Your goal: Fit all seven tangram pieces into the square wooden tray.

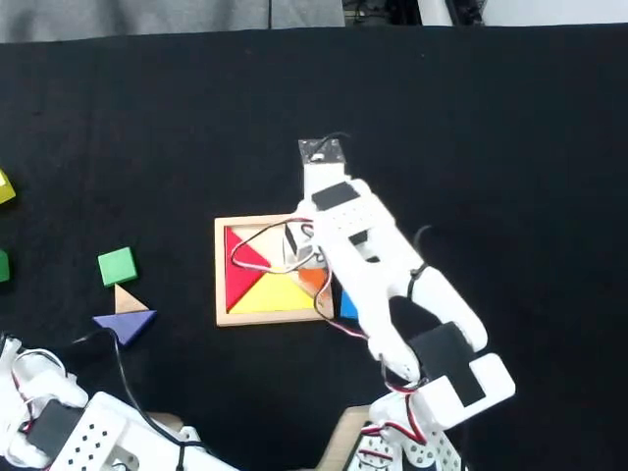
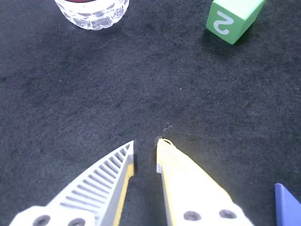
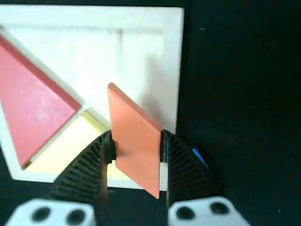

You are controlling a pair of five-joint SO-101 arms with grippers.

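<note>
The square wooden tray (image 1: 220,271) lies on the black table (image 1: 491,147), a little toward 9 o'clock from the middle. A red triangle (image 1: 244,263) fills the tray's 9 o'clock part and a yellow triangle (image 1: 271,295) its 6 o'clock part, both lying flat. Over the tray's 3 o'clock side the right gripper (image 3: 136,143) pinches an orange parallelogram (image 3: 132,117) between its jaws, held tilted above the bare wood. A blue piece (image 1: 348,307) lies on the cloth just off the tray's 4 o'clock corner.

Well apart at 9 o'clock from the tray sits a green square (image 1: 117,266). At 6 o'clock from it is a small tan triangle (image 1: 127,298), with a violet-blue triangle (image 1: 126,325) just below that. The left gripper (image 2: 146,148) hangs over bare cloth, its jaws slightly parted around nothing, with a glass cup (image 2: 92,13) farther off.
</note>
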